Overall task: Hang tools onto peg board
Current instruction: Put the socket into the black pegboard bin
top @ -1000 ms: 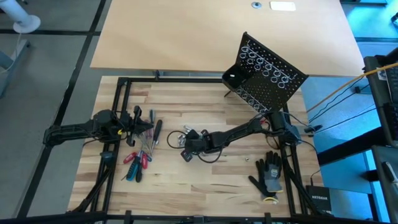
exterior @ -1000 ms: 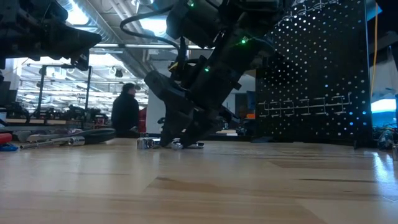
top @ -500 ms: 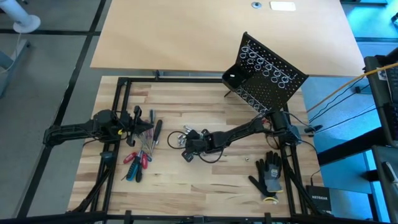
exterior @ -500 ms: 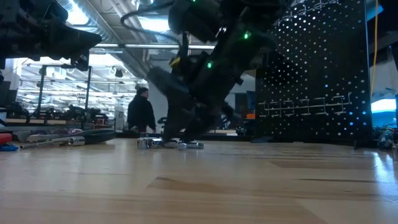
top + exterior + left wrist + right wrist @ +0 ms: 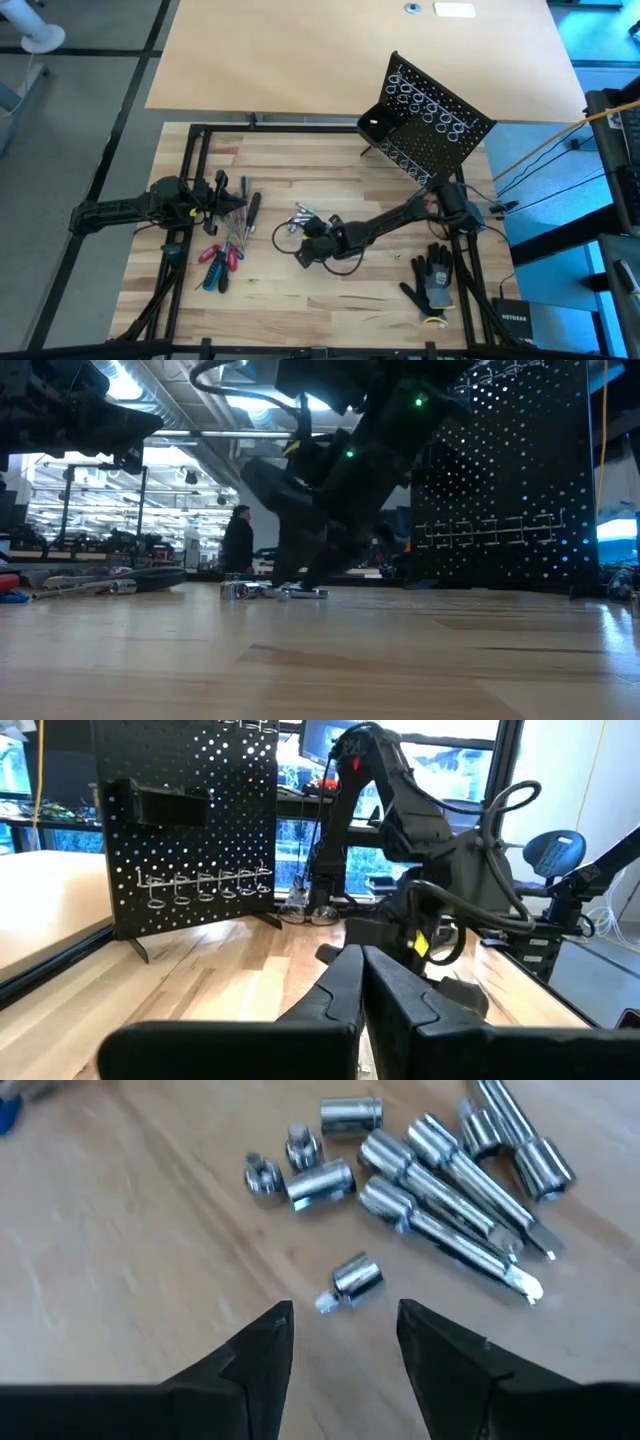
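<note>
Polished silver cylindrical metal bits (image 5: 420,1165) lie clustered mid-table on the pale, striped wooden tabletop (image 5: 300,300); one short bit (image 5: 352,1278) sits apart. The right gripper (image 5: 340,1342) hovers above it, jaws spread, empty. The left gripper (image 5: 362,982), clenched, waits left. The black perforated metal peg board (image 5: 430,125) stands far right.

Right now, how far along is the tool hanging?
Done: nothing; the black perforated peg board's silver wire rings show empty. In hand: the open right gripper hovers at the silver metal bits, holding nothing. Left: the red, blue and black screwdrivers by the shut left gripper.
</note>
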Motion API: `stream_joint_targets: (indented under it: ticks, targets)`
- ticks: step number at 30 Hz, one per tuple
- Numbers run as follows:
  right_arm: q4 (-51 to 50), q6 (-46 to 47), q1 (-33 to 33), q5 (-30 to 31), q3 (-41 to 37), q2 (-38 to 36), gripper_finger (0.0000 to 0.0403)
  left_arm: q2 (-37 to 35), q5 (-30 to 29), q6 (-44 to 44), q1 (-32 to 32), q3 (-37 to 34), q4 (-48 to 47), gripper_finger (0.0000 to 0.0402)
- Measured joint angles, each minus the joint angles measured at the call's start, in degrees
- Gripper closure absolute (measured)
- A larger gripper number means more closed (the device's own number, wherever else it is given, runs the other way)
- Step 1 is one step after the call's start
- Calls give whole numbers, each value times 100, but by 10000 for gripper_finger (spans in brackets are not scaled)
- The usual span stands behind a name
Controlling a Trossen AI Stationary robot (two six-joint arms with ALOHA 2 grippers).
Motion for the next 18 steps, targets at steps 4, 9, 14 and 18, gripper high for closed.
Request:
stream_joint_targets:
  ticks: [4, 9, 14, 18]
  targets:
    - [252, 11, -62, -46, 9, 174, 221, 0, -1, 0, 0, 0, 2, 400]
    - [412, 5, -120, 15, 9, 243, 221, 0, -1, 0, 0, 0, 2, 400]
    - [401, -102, -130, 275, 9, 265, 221, 0, -2, 0, 0, 0, 2, 400]
    - [367, -147, -134, 309, 9, 265, 221, 0, -2, 0, 0, 0, 2, 400]
